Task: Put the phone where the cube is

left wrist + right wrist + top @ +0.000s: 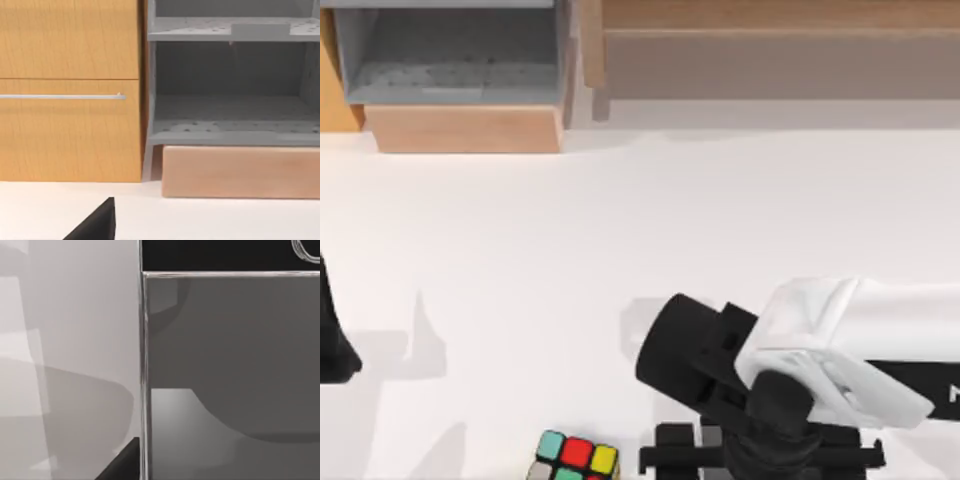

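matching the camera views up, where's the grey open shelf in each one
top view: grey shelf in the top left corner.
left wrist view: grey shelf across the right half.
right wrist view: faces a grey slab with a silver edge instead.
shared landmark: pale wooden block under the shelf.

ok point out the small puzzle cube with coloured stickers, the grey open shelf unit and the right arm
small puzzle cube with coloured stickers (574,458): top view, red sticker on its top face
grey open shelf unit (230,107): left wrist view, lower compartment's back wall
right arm (850,345): top view, white casing
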`<state>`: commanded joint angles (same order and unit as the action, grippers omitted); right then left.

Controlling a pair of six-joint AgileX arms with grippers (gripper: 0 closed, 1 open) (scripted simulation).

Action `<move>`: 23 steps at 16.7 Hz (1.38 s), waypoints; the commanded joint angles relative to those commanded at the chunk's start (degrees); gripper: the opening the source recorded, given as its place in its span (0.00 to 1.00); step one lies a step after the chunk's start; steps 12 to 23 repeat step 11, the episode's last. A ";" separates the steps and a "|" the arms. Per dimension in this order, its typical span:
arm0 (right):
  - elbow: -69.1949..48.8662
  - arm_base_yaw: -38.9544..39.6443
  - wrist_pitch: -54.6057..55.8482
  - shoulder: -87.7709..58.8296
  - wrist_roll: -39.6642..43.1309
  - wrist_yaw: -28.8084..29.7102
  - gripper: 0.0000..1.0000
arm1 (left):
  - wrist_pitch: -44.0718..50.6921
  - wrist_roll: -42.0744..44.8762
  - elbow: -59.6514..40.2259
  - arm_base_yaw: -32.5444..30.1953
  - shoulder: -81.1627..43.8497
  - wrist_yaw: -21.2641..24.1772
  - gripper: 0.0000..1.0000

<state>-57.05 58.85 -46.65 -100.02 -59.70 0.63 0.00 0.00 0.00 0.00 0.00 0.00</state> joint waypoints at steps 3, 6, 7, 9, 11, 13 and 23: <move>0.00 0.00 0.00 0.00 0.00 0.00 0.83 | 0.00 0.00 0.00 0.00 0.00 0.00 1.00; 0.00 0.00 0.00 0.00 0.00 0.00 1.00 | 0.00 0.00 0.00 0.00 0.00 0.00 1.00; 0.00 0.00 0.00 0.00 0.00 0.00 1.00 | 0.00 0.00 0.00 0.00 0.00 0.00 1.00; 0.00 0.00 0.00 0.00 0.00 0.00 1.00 | 0.00 0.00 0.00 0.00 0.00 0.00 1.00; 0.00 0.00 0.00 0.00 0.00 0.00 1.00 | 0.00 0.00 0.00 0.00 0.00 0.00 1.00; 0.00 0.00 0.00 0.00 0.00 0.00 1.00 | 0.00 0.00 0.00 0.00 0.00 0.00 1.00; 0.00 0.00 0.00 0.00 0.00 0.00 1.00 | 0.00 0.00 0.00 0.00 0.00 0.00 1.00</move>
